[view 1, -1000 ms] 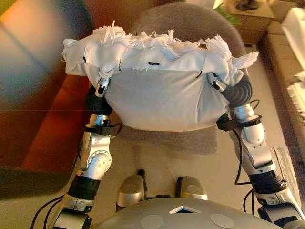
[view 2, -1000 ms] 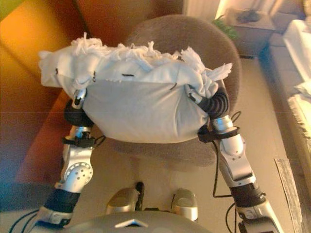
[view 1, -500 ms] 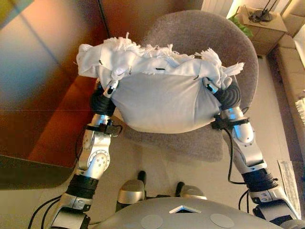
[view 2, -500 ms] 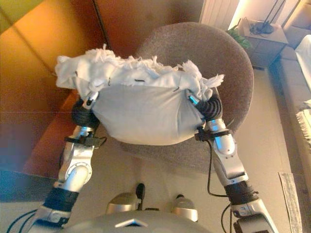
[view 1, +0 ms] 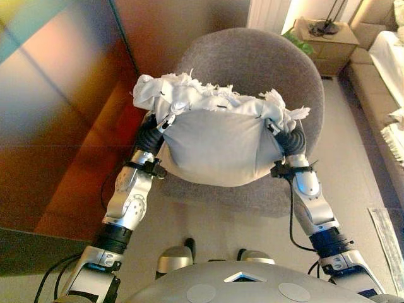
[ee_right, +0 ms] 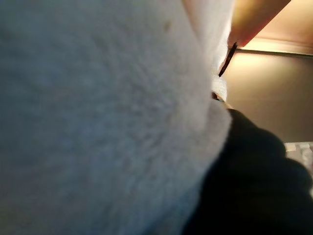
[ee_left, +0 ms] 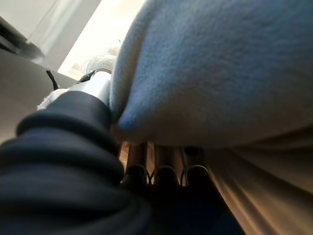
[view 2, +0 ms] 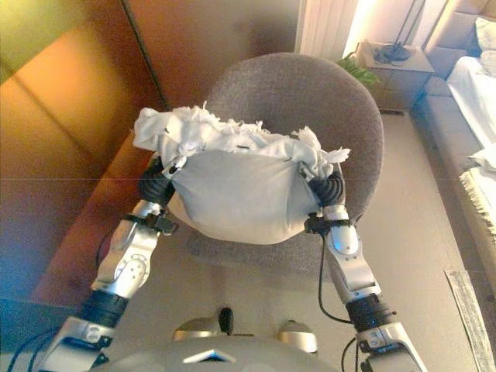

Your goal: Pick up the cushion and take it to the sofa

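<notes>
A white cushion with a fringed top edge hangs in the air between my two hands, in front of a round grey armchair. My left hand clasps its left end, thumb on the near face, and its fingers run under the fabric. At the cushion's right end my right hand grips in the same way, mostly buried in the cloth. The beige sofa, with a white throw on it, lies along the right edge.
An orange-brown wall stands close on the left. Beyond the armchair are a radiator, a green plant and a small side table with cables. A pale strip lies on the floor at the right.
The whole picture has shifted, so the camera moved. The cushion now shows smaller and lower down, with both hands holding it as before.
</notes>
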